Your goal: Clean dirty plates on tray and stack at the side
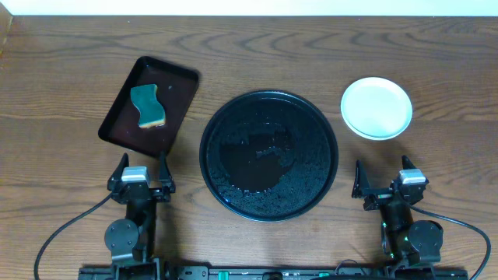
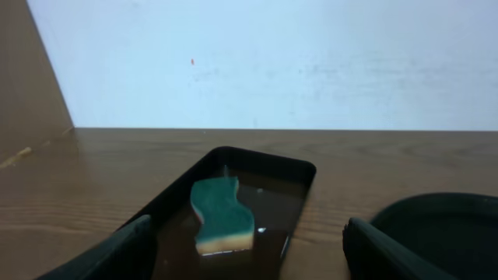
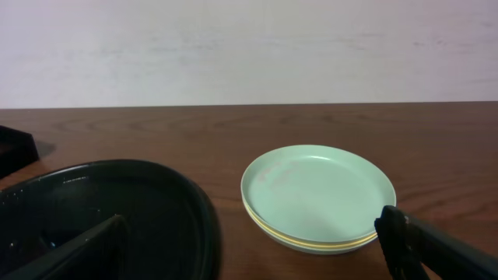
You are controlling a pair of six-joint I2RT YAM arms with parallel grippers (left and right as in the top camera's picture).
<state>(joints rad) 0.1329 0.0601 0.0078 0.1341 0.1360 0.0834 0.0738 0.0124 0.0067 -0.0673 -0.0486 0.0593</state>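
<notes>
- The round black tray (image 1: 311,140) is sitting in the middle of the wooden table (image 1: 62,78). It is carrying no plates, and its glossy floor is looking wet and speckled.
- The plates (image 1: 377,107) are lying stacked on the bare wood to the right of the tray, near its rim but clear of it. In the right wrist view the stack (image 3: 315,194) is showing a pale mint plate on top with a thin yellow edge peeking out beneath. I cannot tell from here how many are in the pile.
- A strip of open wood is running between the tray's rim (image 3: 156,210) and the stack. More free table is lying behind and to the right of the plates.
- The smaller rectangular tray (image 1: 180,85) is resting at an angle to the left of the round one, with a narrow gap between their edges. A green sponge (image 1: 148,106) is lying inside it, and seen from the left wrist the sponge (image 2: 222,216) is sitting in a shallow film of liquid.
- The left gripper (image 1: 142,165) is hanging just in front of the rectangular tray's near end. Its jaws are standing wide apart, with one finger (image 2: 117,253) at each lower corner of its own view, gripping and touching nothing.
- The right gripper (image 1: 381,175) is waiting in front of the plates, well short of them. Its jaws are likewise spread wide, with the right finger (image 3: 436,249) showing dark in front of the stack, and nothing is sitting between them.
</notes>
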